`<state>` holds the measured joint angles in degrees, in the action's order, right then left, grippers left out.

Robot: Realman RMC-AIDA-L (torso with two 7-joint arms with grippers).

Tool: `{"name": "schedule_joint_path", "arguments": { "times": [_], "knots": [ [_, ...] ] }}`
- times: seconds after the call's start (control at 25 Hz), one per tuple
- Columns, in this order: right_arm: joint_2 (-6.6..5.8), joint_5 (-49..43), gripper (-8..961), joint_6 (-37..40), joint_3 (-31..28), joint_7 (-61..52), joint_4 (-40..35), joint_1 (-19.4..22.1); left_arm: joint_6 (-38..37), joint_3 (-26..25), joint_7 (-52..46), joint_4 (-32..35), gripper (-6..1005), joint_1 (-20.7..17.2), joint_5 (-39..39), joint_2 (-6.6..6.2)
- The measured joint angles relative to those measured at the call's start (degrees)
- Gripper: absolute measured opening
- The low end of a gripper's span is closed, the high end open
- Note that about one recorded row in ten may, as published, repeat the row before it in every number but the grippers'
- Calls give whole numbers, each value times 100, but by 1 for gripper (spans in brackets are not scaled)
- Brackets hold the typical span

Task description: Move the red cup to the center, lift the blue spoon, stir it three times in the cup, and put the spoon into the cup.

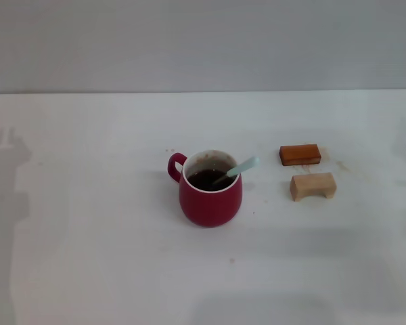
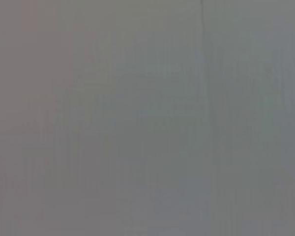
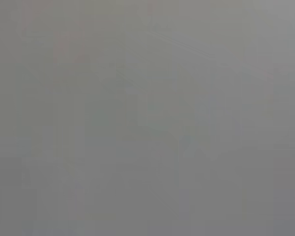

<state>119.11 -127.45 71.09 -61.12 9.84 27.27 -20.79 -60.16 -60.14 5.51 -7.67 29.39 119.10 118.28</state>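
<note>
While the red cup point(image 1: 210, 197) is sitting pretty much mid-worktop point(image 1: 88, 257), the blue spoon point(image 1: 238, 169) is already leaning inside it, bowl end down in the dark liquid and the pale handle poking out over the rim toward the right edge. Cup handle is pointing toward the left edge. Off to the right, an orange block point(image 1: 300, 154) and a tan block point(image 1: 312, 186) are lying near each other, well apart from the cup. Neither gripper is showing up anywhere, so I can't say how they're set; both wrist views are just giving flat grey.
</note>
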Motion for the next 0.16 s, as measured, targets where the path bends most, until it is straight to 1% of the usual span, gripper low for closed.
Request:
{"name": "schedule_joint_path", "arguments": {
  "times": [0.04,0.16],
  "knots": [
    [2,5,180,173,-15,-574,-331,57,-13,2,2,-37,157,-17,0,4],
    [11,6,180,206,15,-823,-531,117,-28,-4,-4,-85,157,-41,0,-5]
  ]
}}
